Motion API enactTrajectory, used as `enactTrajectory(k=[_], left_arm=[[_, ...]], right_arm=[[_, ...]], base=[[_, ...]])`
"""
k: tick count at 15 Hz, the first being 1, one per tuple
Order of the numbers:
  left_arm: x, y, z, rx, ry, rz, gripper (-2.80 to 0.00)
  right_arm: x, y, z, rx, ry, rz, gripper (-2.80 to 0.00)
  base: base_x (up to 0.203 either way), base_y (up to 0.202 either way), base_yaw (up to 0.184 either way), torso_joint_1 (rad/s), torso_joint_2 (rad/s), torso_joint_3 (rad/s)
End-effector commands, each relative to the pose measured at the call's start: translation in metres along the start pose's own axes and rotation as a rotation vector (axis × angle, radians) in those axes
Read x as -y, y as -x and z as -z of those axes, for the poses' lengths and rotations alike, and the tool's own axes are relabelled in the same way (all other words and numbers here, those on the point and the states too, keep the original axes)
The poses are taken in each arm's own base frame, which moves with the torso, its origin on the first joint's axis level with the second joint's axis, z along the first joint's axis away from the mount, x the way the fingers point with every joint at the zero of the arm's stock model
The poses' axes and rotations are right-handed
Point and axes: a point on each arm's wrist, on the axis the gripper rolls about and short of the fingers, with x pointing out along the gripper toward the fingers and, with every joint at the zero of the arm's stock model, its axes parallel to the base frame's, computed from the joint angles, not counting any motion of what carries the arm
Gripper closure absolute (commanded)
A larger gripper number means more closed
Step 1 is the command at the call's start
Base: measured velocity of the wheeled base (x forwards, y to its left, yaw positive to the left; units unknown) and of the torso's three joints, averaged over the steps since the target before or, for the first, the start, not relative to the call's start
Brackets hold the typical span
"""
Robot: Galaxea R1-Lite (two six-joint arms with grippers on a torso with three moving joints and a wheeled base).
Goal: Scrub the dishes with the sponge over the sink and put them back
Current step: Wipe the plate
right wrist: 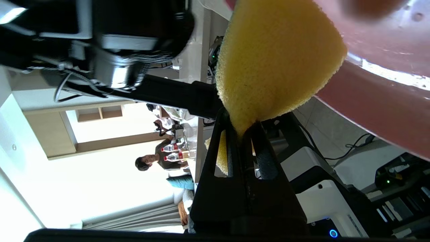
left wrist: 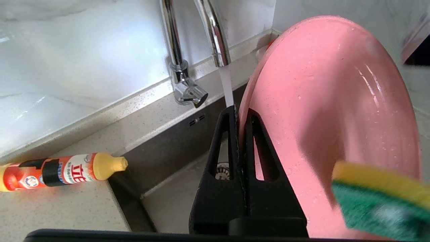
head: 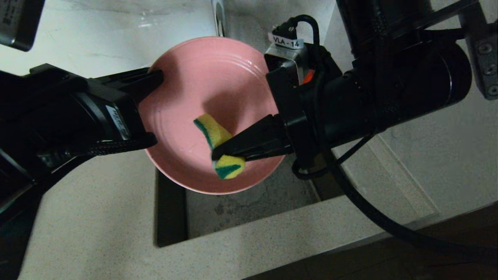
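Note:
A wide pink plate hangs tilted over the sink, held by its left rim in my left gripper, which is shut on it. In the left wrist view the plate stands on edge between the black fingers, with my left gripper pinching the rim. My right gripper is shut on the yellow and green sponge, folded and pressed against the plate's inner face. The right wrist view shows the sponge squeezed at my right gripper, beside the plate.
A chrome tap runs a thin stream of water behind the plate. The drain strainer lies below. An orange dish-soap bottle lies on the speckled counter beside the basin.

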Motion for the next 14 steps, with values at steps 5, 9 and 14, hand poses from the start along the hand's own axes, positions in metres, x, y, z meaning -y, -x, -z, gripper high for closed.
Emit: enactTrajectory(k=[5, 9, 14], left_arm=[[-0.006, 0.008, -0.009, 0.037, -0.006, -0.011, 0.00], [-0.006, 0.010, -0.009, 0.037, -0.006, -0.010, 0.00], [0.000, 0.012, -0.006, 0.028, -0.007, 0.021, 0.00]], right_arm=[[0.019, -0.004, -0.010, 0.040, -0.028, 0.066, 0.00], [0.029, -0.001, -0.017, 0.093, -0.030, 0.111, 0.00], [0.026, 0.018, -0.026, 0.168, -0.003, 0.104, 0.00]], base=[[0.000, 0.000, 0.000, 0.000, 0.00, 0.000], [0.000, 0.000, 0.000, 0.000, 0.00, 0.000], [0.000, 0.000, 0.000, 0.000, 0.00, 0.000]])
